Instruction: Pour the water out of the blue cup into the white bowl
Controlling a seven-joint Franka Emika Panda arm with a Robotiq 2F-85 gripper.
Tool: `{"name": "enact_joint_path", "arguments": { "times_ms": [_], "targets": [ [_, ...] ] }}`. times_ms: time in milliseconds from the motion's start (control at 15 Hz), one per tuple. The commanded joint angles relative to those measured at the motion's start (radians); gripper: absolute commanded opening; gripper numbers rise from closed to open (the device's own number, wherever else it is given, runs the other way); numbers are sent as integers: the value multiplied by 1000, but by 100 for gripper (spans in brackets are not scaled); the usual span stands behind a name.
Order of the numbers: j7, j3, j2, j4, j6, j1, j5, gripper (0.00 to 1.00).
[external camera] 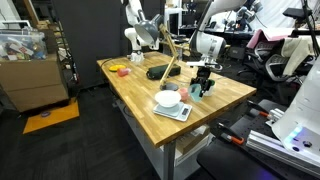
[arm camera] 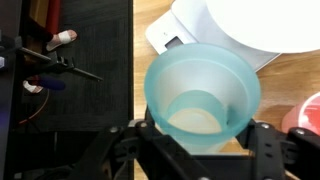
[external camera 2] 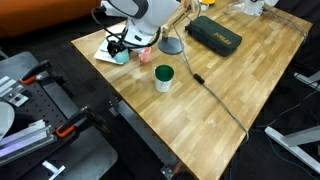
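The blue cup (arm camera: 200, 95) is a pale blue-teal tumbler, seen from above in the wrist view, upright between my fingers. My gripper (arm camera: 203, 135) is shut on its upper body. In both exterior views the cup (external camera: 201, 90) (external camera 2: 121, 56) is held above the table in the gripper (external camera: 204, 76) (external camera 2: 122, 45). The white bowl (arm camera: 270, 25) sits on a flat white scale (arm camera: 172, 38) just beyond the cup. In an exterior view the bowl (external camera: 168, 98) is a short way from the cup, near the table's front edge.
A white cup with a dark green inside stands near the blue cup. A black case (external camera 2: 213, 35), a desk lamp (external camera: 165, 45) and a cable (external camera 2: 215, 100) are on the wooden table (external camera 2: 250, 90). A red thing (arm camera: 305, 120) lies beside the gripper.
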Motion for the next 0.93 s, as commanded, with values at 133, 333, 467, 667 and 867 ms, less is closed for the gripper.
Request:
{"name": "enact_joint_path", "arguments": {
  "times_ms": [133, 333, 467, 667, 867],
  "targets": [
    [30, 39, -1, 17, 21, -22, -20, 48],
    [81, 55, 5, 67, 46, 2, -45, 48],
    [141, 65, 6, 103, 61, 20, -84, 48],
    [270, 72, 22, 155, 82, 56, -191, 48],
    [451, 62, 41, 206, 89, 102, -358, 48]
  ]
}}
